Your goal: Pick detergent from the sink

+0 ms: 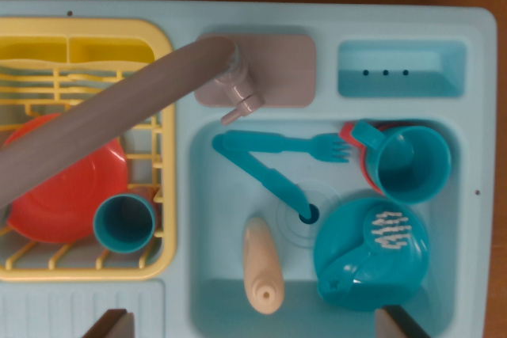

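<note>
The two fingertips (107, 324) show only as dark wedges at the bottom edge of the frame, one at lower left and one at lower right. They stand wide apart with nothing between them, so the gripper (253, 328) is spread and empty.

Just above the gap, in the lower middle of the frame, lies the detergent bottle (262, 265), a beige, rounded bottle on its side with its neck pointing toward the bottom edge. It rests on the floor of the sink (207, 306), close to the basin's left wall. To its right sits a teal plate with a dish brush on it, near but not clearly touching. Above the bottle, a teal fork (317, 146) and another teal utensil (265, 173) cross toward the drain (308, 212). A teal cup (409, 162) sits at upper right of the basin.

Further out, the grey faucet (111, 120) sweeps across the upper left over a yellow dish rack (162, 219) holding a red plate (67, 195) and a small teal cup (124, 222).

As for progress, I judge the grasp not yet begun: the bottle lies untouched, and descent, closing and lifting all remain.
</note>
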`<state>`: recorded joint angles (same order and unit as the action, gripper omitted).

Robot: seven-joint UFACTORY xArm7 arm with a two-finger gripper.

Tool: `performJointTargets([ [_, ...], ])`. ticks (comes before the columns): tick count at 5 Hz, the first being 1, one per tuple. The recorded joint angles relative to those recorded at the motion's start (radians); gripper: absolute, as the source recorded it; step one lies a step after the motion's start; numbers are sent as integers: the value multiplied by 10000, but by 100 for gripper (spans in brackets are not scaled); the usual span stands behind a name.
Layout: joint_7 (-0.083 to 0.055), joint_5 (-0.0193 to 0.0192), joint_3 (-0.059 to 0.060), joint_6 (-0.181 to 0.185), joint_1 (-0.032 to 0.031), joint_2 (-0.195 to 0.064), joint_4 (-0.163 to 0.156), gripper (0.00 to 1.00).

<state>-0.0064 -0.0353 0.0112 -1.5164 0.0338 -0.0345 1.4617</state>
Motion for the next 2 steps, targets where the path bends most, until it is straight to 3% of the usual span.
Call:
performJointTargets([
  [1,-82,33,-35,349,14,-2,-345,0],
  [2,-82,33,-35,349,14,-2,-345,0],
])
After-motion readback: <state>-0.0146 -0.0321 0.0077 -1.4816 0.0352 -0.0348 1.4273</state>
